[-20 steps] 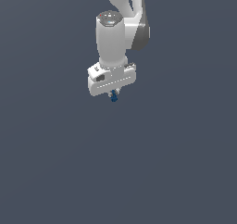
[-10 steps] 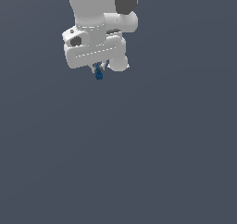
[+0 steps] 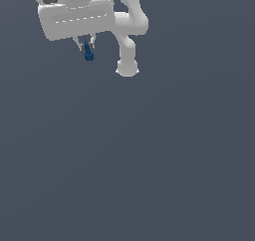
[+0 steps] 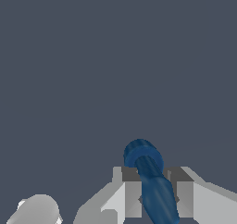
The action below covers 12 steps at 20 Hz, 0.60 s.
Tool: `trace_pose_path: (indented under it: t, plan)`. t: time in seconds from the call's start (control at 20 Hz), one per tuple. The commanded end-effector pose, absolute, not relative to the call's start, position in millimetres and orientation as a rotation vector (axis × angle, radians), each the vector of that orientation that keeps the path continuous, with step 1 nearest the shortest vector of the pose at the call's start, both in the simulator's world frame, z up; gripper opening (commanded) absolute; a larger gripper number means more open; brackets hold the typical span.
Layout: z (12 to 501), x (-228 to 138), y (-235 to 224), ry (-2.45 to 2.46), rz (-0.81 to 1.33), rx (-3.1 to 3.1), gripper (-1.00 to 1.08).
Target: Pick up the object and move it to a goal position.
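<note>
Gripper (image 3: 86,46) fingers clamp dark blue object (image 4: 150,181); object's upper end hidden between fingers.

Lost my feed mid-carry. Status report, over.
Gripper shut on the blue object. Object held between the fingers, rounded end poking out. Nothing visible in the way.

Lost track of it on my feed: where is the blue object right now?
The blue object is clamped between the gripper's jaws, hanging below the white hand in the exterior view's upper left, left of the arm's base.
</note>
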<state>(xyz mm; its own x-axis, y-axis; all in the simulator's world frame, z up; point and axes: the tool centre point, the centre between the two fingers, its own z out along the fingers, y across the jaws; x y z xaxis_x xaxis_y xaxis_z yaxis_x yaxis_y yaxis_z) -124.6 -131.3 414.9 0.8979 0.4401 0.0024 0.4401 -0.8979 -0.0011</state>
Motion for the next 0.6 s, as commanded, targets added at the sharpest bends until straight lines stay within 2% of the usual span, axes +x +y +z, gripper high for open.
trace_pose_path:
  t: [0.0, 0.55]
  plan:
    - [431.5, -128.2, -140.4, -0.71, -0.001, -3.059, -1.0]
    - [463.6, -132.4, -159.1, -0.71, 0.0, -3.06, -1.0]
